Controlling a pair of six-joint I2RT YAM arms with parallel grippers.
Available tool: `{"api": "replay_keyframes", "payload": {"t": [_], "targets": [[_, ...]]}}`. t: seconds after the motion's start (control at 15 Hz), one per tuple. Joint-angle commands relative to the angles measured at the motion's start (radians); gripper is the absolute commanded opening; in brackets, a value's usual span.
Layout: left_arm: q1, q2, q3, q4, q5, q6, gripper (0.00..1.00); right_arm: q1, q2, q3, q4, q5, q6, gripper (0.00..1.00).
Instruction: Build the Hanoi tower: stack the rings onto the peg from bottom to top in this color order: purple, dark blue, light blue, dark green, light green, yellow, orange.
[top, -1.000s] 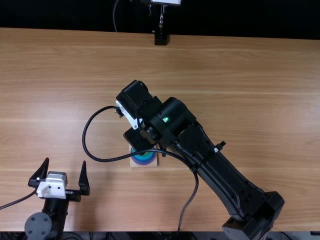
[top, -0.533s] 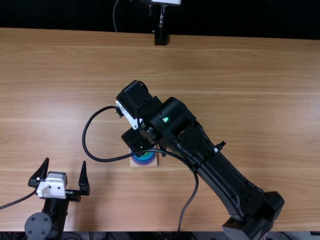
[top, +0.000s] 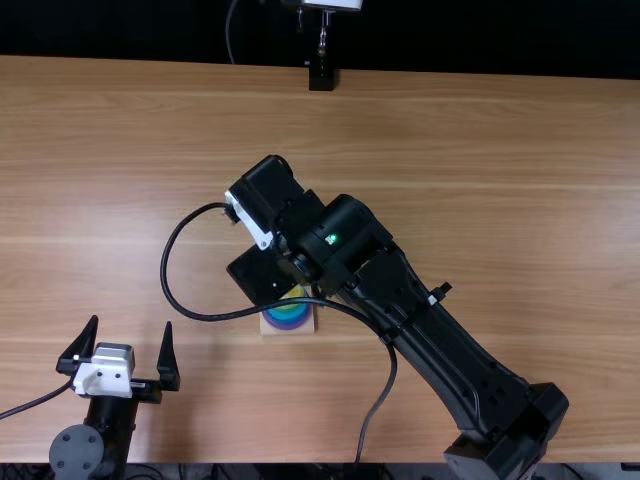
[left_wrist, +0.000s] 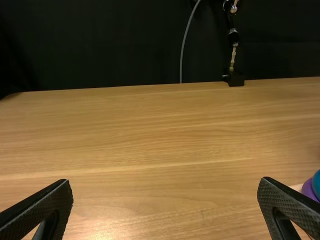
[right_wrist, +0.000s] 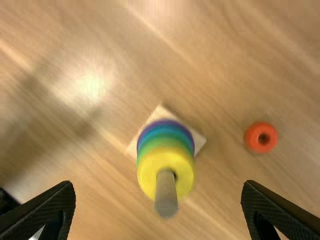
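Two times to see wide open and empty: at the left tool (top: 133, 322), above the bench (top: 450, 150), and at the right tool (top: 262, 275), near the peg (right_wrist: 166, 196). On this peg, yellow ring (right_wrist: 150, 175) over green, blue and purple rings (right_wrist: 162, 123). Lying apart on the bench, orange ring (right_wrist: 254, 138). Compared with half a second ago, shifted slightly far-left with the right tool, uncovering more yellow in top view.
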Motion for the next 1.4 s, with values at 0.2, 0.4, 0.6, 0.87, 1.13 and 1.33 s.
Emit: {"api": "replay_keyframes", "payload": {"t": [0.2, 0.4, 0.6, 0.87, 1.13, 1.33], "targets": [[0.002, -0.012, -0.025, -0.004, 0.005, 0.006, 1.0, -0.136, 0.018, -0.062, 0.213, 0.001, 0.095, 1.0], [0.002, -0.012, -0.025, -0.006, 0.005, 0.006, 1.0, -0.186, 0.015, -0.278, 0.537, 0.005, 0.093, 1.0], [0.002, -0.012, -0.025, -0.006, 0.005, 0.006, 1.0, -0.263, 0.012, -0.5, 0.8, 0.005, 0.089, 1.0], [0.002, -0.012, -0.025, -0.006, 0.005, 0.006, 1.0, -0.329, 0.012, -0.601, 0.797, 0.003, 0.078, 1.0], [0.002, -0.012, -0.025, -0.006, 0.005, 0.006, 1.0, -0.324, 0.015, -0.629, 0.712, 0.003, 0.036, 1.0], [0.002, -0.012, -0.025, -0.006, 0.005, 0.006, 1.0, -0.321, 0.018, -0.629, 0.668, 0.003, 0.023, 1.0]]}}
